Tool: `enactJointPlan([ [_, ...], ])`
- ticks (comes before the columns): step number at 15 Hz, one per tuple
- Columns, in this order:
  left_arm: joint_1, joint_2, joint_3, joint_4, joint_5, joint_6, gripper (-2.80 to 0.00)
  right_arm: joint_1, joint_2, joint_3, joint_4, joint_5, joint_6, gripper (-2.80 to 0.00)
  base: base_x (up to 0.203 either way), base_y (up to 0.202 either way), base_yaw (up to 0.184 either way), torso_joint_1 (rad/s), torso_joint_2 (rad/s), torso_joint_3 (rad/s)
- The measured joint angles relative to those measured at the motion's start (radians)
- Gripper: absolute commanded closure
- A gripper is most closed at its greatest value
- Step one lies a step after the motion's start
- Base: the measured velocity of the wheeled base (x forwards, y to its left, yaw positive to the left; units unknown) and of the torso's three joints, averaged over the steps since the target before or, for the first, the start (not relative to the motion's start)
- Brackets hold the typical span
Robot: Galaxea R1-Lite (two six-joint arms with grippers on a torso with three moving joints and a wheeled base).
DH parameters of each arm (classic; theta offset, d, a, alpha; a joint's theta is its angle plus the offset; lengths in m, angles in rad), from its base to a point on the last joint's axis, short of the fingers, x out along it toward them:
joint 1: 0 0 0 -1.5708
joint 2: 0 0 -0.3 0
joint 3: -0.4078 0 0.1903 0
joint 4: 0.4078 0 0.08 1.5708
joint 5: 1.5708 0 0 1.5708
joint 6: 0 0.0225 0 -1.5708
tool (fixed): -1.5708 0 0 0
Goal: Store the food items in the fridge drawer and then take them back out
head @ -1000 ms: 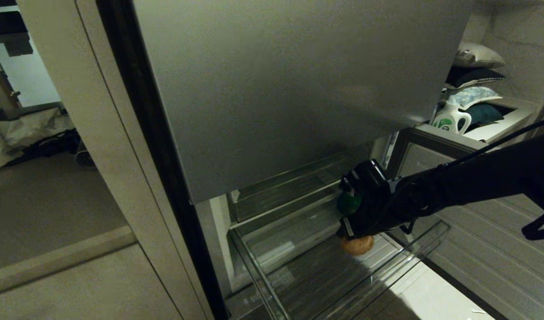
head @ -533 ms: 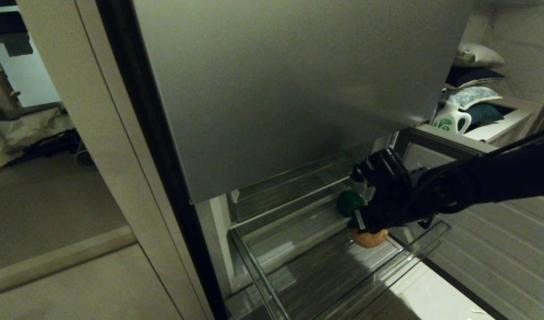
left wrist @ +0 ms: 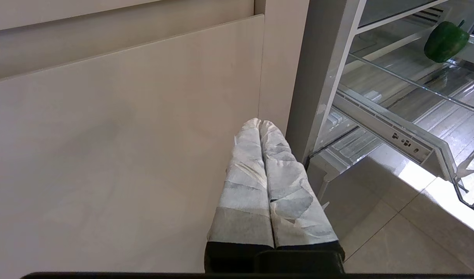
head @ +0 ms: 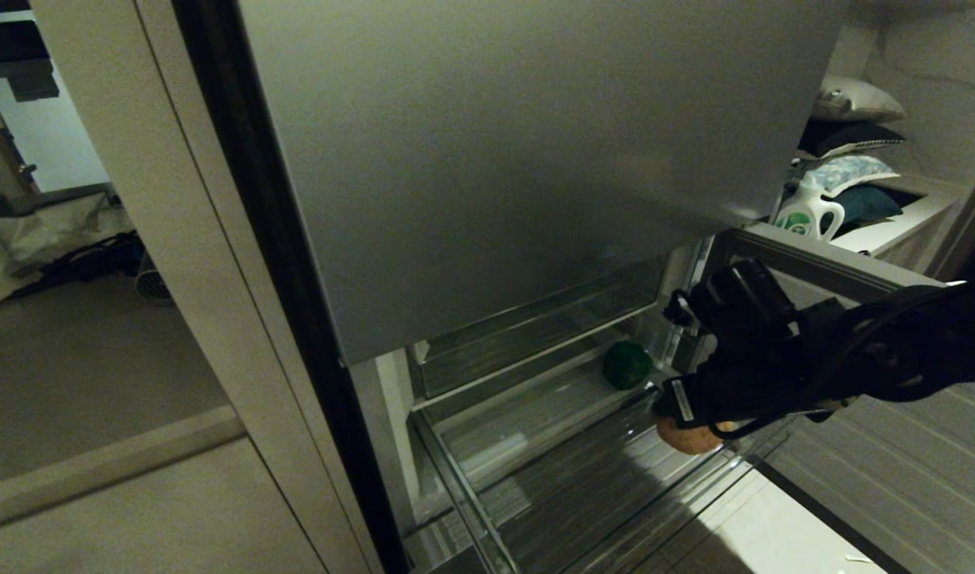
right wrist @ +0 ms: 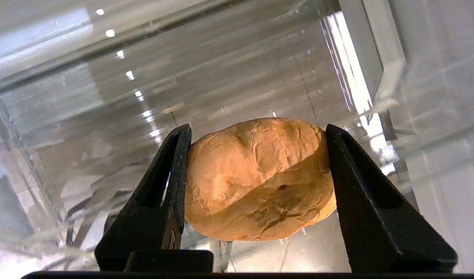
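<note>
Altogether two food items: one potato (right wrist: 259, 179), one pepper (head: 627, 364).

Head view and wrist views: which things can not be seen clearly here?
- Right claw, head view: fingers hidden by its own body.
- Potato, head view: top hidden under that claw.
- Fridge drawer, left wrist view: front cut off by the picture edge.
- Green piece: resting spot unclear through clear plastic.

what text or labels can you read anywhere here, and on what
No text is readable anywhere.
Jug: green label, too small to read.
Right pincer: white sticker on its body, blurred.
Drawer rail: small dark marks, not legible.
Potato, green food: no markings.
</note>
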State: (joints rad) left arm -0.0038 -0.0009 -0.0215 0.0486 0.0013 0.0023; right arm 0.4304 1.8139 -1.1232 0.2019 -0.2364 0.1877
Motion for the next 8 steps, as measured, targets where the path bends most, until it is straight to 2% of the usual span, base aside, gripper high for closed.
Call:
enactJointPlan([
  [3,0.0,0.0,0.0,0.0,0.0,0.0,0.0,0.0,-0.058,0.034,0.0,-0.003,0.0,0.0,0.0,0.0,0.0,0.0,0.0,0.0],
  [8,0.0,0.0,0.0,0.0,0.0,0.0,0.0,-0.002,-0.157,0.088,-0.001,-0.085,0.0,0.0,0.0,0.0,0.0,0.0,0.0,0.0],
])
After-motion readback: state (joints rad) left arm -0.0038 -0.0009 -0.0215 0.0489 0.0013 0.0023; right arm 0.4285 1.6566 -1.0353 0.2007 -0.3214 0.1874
